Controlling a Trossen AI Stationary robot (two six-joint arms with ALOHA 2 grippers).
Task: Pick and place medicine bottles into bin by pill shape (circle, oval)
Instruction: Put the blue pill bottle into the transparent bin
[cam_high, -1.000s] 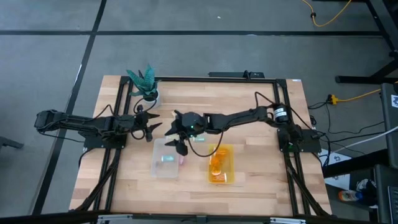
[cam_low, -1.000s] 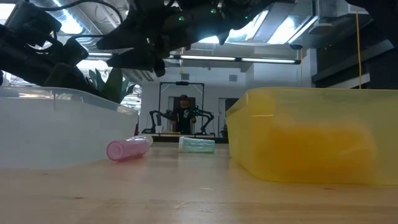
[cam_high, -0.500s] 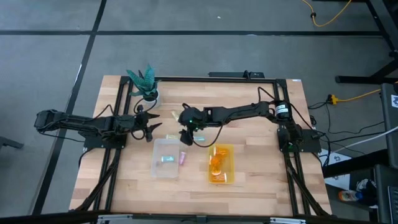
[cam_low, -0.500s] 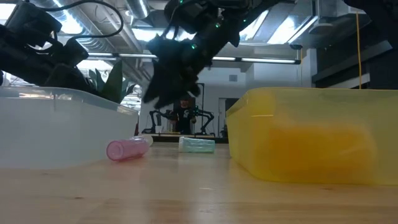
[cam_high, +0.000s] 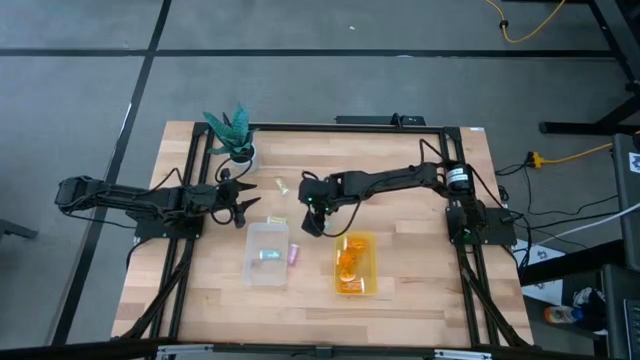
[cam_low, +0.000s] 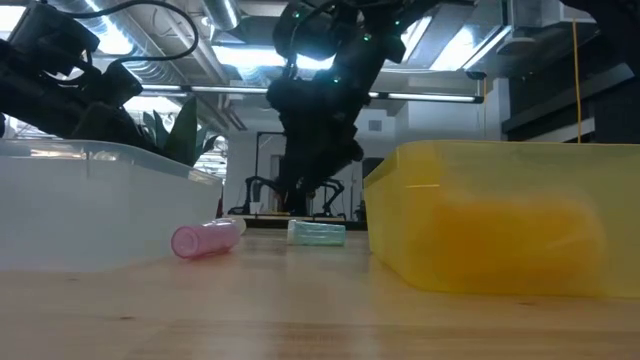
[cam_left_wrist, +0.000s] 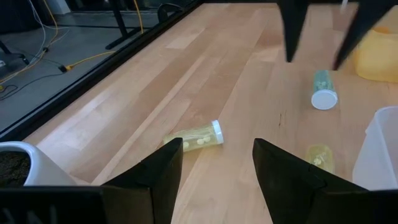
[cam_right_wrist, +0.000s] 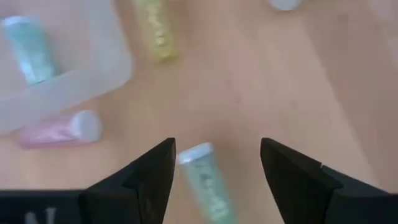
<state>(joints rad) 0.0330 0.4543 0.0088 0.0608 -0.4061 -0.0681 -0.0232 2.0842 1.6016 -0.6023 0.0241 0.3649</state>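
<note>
Directly beneath the right gripper (cam_right_wrist: 214, 163), fingers apart mid-table, lies a small, light, roll-prone pale green bottle (cam_right_wrist: 208, 180), best pinched across its smooth barrel

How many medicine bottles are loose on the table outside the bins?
4: green bottle under the right gripper, pink bottle beside the clear bin, yellowish bottle at that bin's corner, another yellow bottle nearer the plant. Arms may hide more.

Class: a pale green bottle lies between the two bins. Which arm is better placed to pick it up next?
The right. Its open gripper hangs directly over the green bottle, fingers either side. The left gripper, also open, waits near the plant.
</note>
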